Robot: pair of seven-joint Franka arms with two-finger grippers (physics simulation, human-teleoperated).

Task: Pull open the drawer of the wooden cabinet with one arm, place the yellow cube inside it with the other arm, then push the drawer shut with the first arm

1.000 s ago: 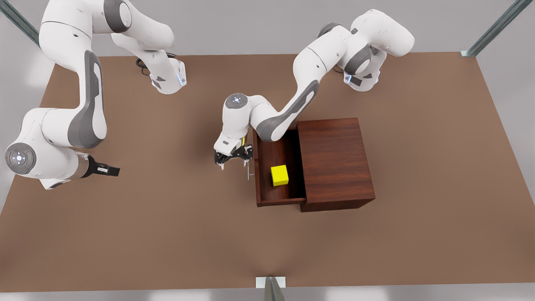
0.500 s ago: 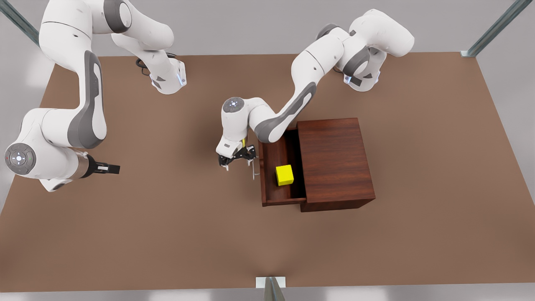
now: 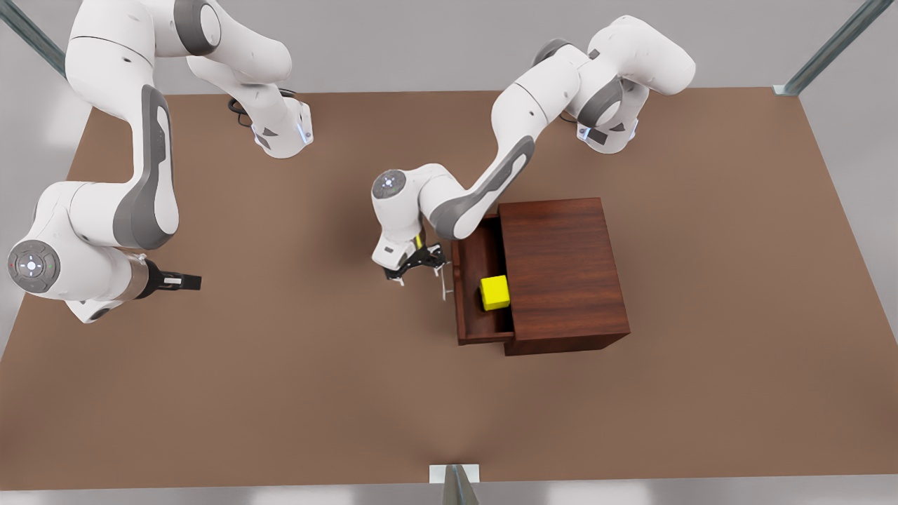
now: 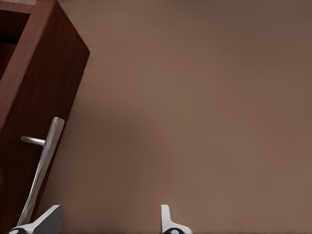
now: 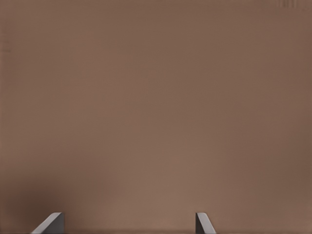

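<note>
One yellow cube (image 3: 495, 292) sits inside the half-open drawer (image 3: 476, 298) of the wooden cabinet (image 3: 561, 273). The left tool (image 3: 414, 269), fingers spread wide, is beside the drawer's handle (image 4: 41, 165). The right tool (image 3: 184, 283), also wide, waits far left over the surface (image 3: 280, 393).

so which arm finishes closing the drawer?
Left. The left gripper is open beside the handle of the half-open drawer; the right gripper waits far off, open.

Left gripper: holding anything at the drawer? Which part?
Nothing held. Left gripper is open, one finger against the drawer handle. Right gripper, open, waits apart.
</note>
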